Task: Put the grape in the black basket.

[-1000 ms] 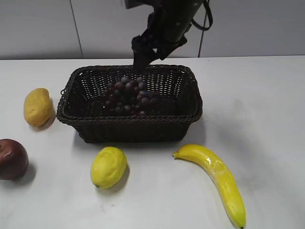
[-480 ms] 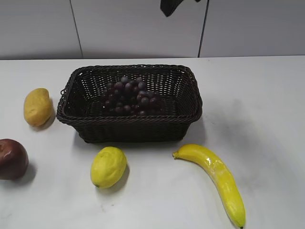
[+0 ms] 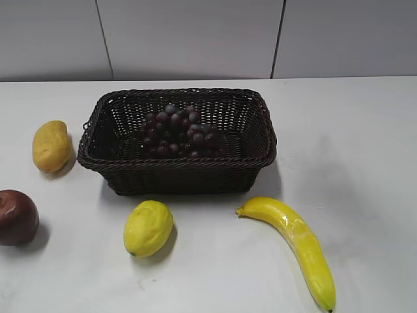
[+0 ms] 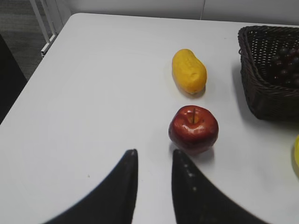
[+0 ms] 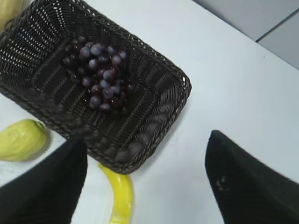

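The grape (image 3: pixel 177 131), a bunch of dark purple-red grapes, lies inside the black basket (image 3: pixel 176 168) at the table's middle. It also shows in the right wrist view (image 5: pixel 98 76), in the basket (image 5: pixel 161 119), and partly in the left wrist view (image 4: pixel 286 63) inside the basket's edge (image 4: pixel 261 88). Neither gripper shows in the exterior view. My right gripper (image 5: pixel 147 149) is open and empty, high above the basket's corner. My left gripper (image 4: pixel 154 156) is open and empty over bare table, just left of a red apple.
Around the basket lie a yellow mango (image 3: pixel 51 145), a dark red apple (image 3: pixel 17 216), a lemon (image 3: pixel 148 227) and a banana (image 3: pixel 296 244). The apple (image 4: pixel 193 129) and mango (image 4: pixel 189 71) sit ahead of my left gripper. The table's left edge (image 4: pixel 32 77) is near.
My right arm has lifted up from above the basket's back rim and left the exterior view. The grape stays in the basket. Nothing else moved.
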`<action>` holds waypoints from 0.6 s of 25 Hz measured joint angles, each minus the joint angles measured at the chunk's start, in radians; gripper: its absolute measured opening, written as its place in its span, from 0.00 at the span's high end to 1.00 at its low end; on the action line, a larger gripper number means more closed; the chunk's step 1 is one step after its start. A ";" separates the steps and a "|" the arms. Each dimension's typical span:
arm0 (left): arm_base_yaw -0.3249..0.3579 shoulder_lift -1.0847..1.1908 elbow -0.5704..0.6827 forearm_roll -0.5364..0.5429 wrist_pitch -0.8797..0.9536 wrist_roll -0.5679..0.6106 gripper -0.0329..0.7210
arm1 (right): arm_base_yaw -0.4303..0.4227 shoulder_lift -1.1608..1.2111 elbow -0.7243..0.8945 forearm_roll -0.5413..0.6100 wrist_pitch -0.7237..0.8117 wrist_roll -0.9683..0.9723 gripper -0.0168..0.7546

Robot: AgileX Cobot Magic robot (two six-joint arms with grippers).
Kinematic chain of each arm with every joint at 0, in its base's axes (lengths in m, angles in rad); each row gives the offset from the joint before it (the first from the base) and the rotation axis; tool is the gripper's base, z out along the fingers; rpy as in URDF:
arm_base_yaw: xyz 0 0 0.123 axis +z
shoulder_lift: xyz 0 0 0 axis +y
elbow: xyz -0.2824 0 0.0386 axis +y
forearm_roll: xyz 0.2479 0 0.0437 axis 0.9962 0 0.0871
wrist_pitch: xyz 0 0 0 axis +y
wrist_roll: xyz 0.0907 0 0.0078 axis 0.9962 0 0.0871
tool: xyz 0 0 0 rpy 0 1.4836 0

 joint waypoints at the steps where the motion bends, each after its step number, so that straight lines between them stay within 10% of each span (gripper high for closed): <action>1: 0.000 0.000 0.000 0.000 0.000 0.000 0.65 | 0.000 -0.037 0.047 0.000 0.000 0.000 0.21; 15: 0.000 0.000 0.000 0.000 0.000 0.000 0.65 | 0.000 -0.540 0.741 -0.008 -0.035 0.109 0.21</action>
